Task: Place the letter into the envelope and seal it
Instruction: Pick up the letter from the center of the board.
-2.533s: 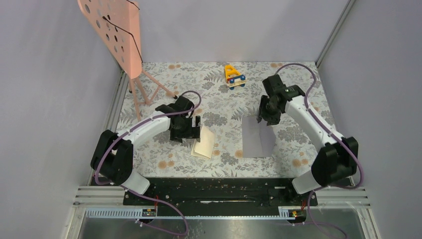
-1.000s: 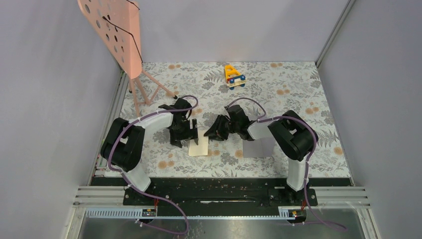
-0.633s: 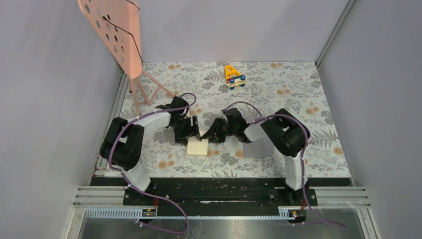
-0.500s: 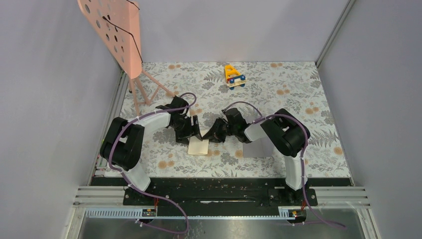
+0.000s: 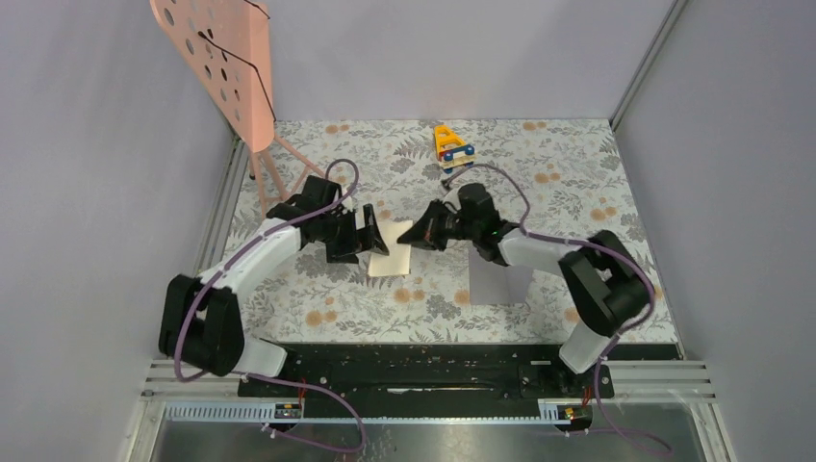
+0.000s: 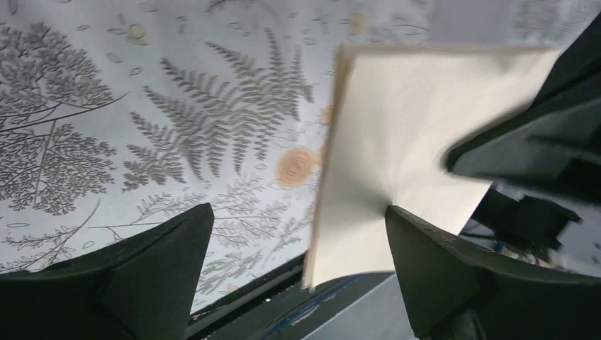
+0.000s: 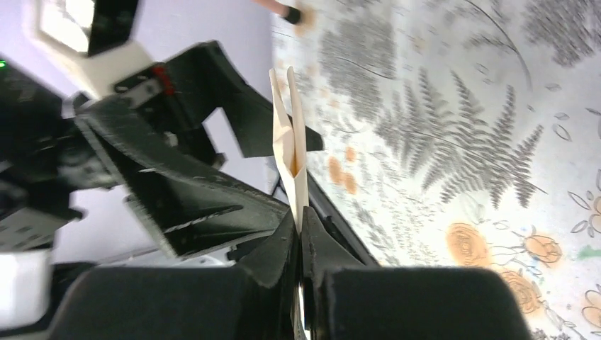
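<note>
Here, the floral-patterned desk (image 5: 577, 164) carries everything, with a pink perforated stand (image 5: 226, 67) on thin legs at its far left corner. Both arms reach in toward the middle of the desk.

The left gripper (image 5: 370, 236) is released. In the left wrist view its fingers (image 6: 142, 276) are spread wide and grip nothing, and the sheet hangs just in front of them.

The right gripper (image 5: 420, 231) is clenched on the letter (image 5: 393, 255). In the right wrist view its jaws are pressed together on the sheet's edge, with no gap showing.

The envelope (image 5: 496, 281) lies flat toward the desk's near edge, right of centre. Its far part sits under the right forearm, and it is apart from the letter and untouched by either gripper.

The letter is a cream folded sheet, tilted at the desk's middle between the two grippers. Whether its lower edge touches the desk cannot be told.

A small yellow and blue toy (image 5: 452, 146) stands at the far edge, near its middle.
</note>
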`<action>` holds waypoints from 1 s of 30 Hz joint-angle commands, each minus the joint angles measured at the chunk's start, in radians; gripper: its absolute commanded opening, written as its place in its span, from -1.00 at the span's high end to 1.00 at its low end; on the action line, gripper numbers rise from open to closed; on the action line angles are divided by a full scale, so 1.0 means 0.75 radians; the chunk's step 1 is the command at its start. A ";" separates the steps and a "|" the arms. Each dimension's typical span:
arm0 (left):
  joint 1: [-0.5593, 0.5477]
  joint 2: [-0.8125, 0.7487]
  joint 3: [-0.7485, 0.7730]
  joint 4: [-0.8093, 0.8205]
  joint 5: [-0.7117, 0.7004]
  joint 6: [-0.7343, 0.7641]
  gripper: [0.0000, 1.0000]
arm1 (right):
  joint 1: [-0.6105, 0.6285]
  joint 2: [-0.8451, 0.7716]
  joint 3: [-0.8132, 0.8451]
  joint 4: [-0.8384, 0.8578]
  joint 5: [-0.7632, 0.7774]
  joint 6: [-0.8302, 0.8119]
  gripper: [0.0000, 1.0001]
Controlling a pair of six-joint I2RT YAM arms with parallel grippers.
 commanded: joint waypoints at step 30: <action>0.118 -0.348 -0.233 1.029 0.898 -0.527 -0.02 | -0.143 -0.244 0.042 0.358 -0.472 0.167 1.00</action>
